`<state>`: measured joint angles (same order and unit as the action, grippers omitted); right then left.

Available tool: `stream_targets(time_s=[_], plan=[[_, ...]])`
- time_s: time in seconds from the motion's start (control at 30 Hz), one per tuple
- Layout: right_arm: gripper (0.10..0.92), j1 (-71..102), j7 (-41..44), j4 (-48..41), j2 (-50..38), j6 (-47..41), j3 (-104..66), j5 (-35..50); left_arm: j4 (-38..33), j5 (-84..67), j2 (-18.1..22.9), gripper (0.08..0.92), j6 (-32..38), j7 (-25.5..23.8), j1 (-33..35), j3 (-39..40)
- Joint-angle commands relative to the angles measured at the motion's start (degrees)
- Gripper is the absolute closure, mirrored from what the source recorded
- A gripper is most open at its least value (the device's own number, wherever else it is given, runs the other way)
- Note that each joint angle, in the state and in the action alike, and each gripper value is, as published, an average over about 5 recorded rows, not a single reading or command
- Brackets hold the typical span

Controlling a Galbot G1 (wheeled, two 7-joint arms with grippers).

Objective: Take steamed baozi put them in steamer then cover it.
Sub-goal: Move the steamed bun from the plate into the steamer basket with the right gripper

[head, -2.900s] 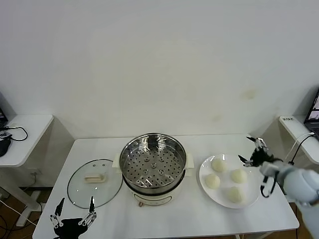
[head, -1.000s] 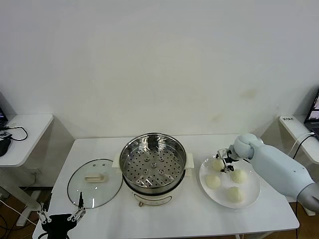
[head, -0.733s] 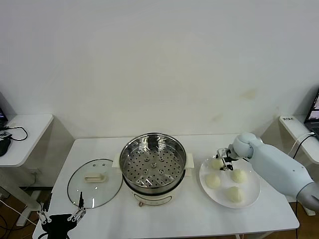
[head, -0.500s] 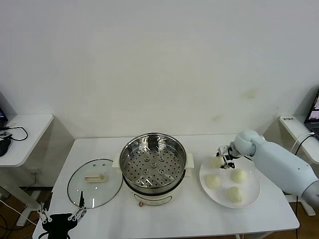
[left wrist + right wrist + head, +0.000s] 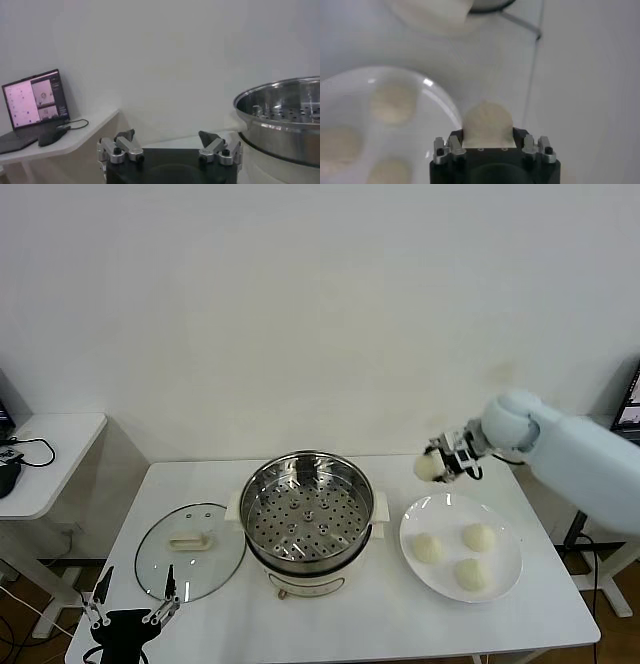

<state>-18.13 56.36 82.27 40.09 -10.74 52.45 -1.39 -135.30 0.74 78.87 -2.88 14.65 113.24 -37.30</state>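
I am carrying one bun (image 5: 428, 467) in the right gripper (image 5: 446, 463), fingers closed gently around its sides, above the plate (image 5: 505, 575). It looks soft and light, so I am squeezing sparingly; the left gripper (image 5: 132, 616) is waiting wide open, holding nothing.

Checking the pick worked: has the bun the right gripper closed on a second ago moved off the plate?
Yes. The right gripper has lifted that baozi above the white plate's far rim; three remain.
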Motion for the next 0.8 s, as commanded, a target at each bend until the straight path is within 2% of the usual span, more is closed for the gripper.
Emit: stream_targets(time_s=[0.03, 0.23, 0.43, 0.8], plan=[[0.406, -19.0, -1.2, 7.3, 4.8, -1.1, 12.2, 12.9, 0.0, -1.0, -0.3, 0.177, -0.1, 0.1, 0.2, -0.3], [0.406, -21.2, -3.5, 8.3, 11.8, 0.3, 16.9, 17.5, 0.3, -1.5, -0.5, 0.177, -0.1, 0.2, 0.1, -0.7], [0.406, -20.6, -5.6, 4.6, 20.5, 5.2, 21.5, 18.3, 0.2, -1.5, -0.5, 0.177, -0.1, 0.2, -0.1, -0.7], [0.406, -12.1, -8.0, -8.2, 30.9, 19.5, 23.9, -1.2, -1.2, -1.9, 0.5, 0.177, -0.5, 0.3, -0.2, -1.9]])
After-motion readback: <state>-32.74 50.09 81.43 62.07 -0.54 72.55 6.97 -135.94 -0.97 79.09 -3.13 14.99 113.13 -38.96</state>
